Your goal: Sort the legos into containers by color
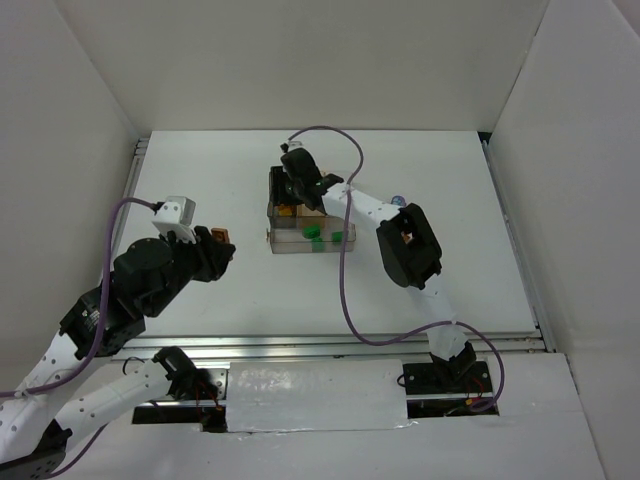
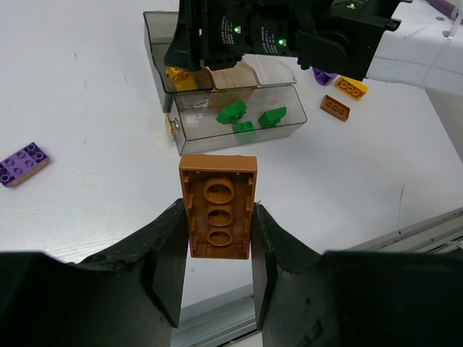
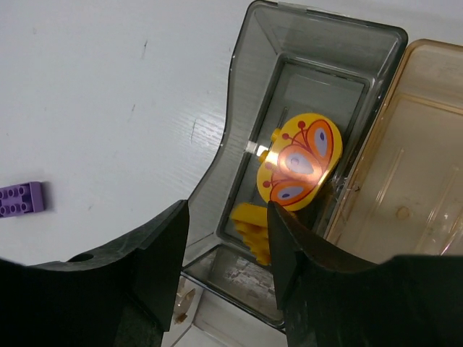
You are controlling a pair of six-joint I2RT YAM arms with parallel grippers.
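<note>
My left gripper point(image 2: 217, 230) is shut on an orange-brown brick point(image 2: 217, 206), held underside up above the table, left of and short of the tray point(image 1: 300, 250). It shows in the top view point(image 1: 224, 243) too. My right gripper point(image 3: 228, 242) is open and empty, hovering over the tray's grey compartment point(image 3: 246, 94), which holds a yellow round butterfly piece point(image 3: 300, 163) and a yellow brick point(image 3: 253, 230). The long clear compartment point(image 2: 282, 130) holds three green bricks point(image 2: 246, 116). The tan compartment point(image 3: 427, 108) looks empty.
A purple brick point(image 2: 22, 163) lies on the table left of the tray, also in the right wrist view point(image 3: 20, 199). A yellow brick, a brown brick and a purple piece point(image 2: 323, 76) lie right of the tray. White walls enclose the table.
</note>
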